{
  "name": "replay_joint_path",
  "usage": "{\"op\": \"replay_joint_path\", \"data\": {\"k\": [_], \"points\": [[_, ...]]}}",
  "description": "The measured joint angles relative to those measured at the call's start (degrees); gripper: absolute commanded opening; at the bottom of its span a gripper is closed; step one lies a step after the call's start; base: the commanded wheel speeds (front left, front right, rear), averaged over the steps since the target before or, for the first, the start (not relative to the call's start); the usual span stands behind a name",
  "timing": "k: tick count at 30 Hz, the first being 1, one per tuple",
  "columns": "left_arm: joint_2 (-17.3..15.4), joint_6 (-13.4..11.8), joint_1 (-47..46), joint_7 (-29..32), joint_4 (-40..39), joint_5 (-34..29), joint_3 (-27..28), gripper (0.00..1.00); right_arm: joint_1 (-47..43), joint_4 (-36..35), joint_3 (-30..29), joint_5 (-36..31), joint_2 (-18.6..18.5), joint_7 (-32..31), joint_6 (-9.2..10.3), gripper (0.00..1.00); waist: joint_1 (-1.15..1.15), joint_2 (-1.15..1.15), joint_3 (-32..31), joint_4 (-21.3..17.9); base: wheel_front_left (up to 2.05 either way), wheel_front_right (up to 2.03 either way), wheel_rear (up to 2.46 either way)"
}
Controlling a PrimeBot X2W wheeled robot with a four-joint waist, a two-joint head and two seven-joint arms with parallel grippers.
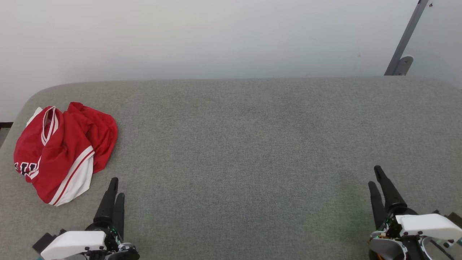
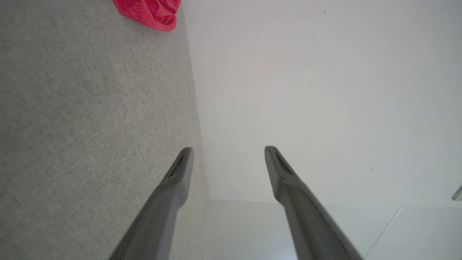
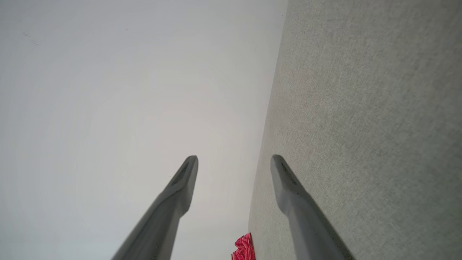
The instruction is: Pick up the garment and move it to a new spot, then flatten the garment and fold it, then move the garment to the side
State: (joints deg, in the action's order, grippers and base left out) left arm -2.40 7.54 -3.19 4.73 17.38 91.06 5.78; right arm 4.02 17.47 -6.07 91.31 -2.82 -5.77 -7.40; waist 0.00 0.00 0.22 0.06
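Observation:
The garment (image 1: 61, 151), a red jersey with white striped trim and part of its black lettering showing, lies crumpled at the left end of the grey fabric-covered table (image 1: 234, 144). A red corner of the garment (image 2: 149, 12) shows at the top of the left wrist view, and a small red bit of the garment (image 3: 244, 249) at the bottom of the right wrist view. My left gripper (image 1: 117, 186) (image 2: 227, 151) rests just right of and below the garment, apart from it, fingers spread and empty. My right gripper (image 1: 374, 176) (image 3: 234, 159) is far away at the lower right, open and empty.
A pale wall runs behind the table's far edge. A grey metal strut with a bracket (image 1: 402, 47) leans at the back right. The table's rounded left edge lies close beside the garment.

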Motion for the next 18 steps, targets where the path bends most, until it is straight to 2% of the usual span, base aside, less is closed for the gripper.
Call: {"op": "replay_joint_path", "data": {"k": [6,18], "points": [[-1.4,0.0,-0.7,-1.8,0.0,-3.8,-0.5,1.0,1.3,0.3,1.0,-2.8,-1.5,1.9,0.0,1.0,0.0,0.0,0.0,0.1,0.0,0.0,0.0],[-1.9,-0.1,-1.4,-4.7,-1.4,-20.7,0.1,1.0,3.8,1.5,4.5,-13.5,-5.2,5.6,0.0,1.0,0.0,0.0,0.0,0.1,0.0,0.0,0.0]]}}
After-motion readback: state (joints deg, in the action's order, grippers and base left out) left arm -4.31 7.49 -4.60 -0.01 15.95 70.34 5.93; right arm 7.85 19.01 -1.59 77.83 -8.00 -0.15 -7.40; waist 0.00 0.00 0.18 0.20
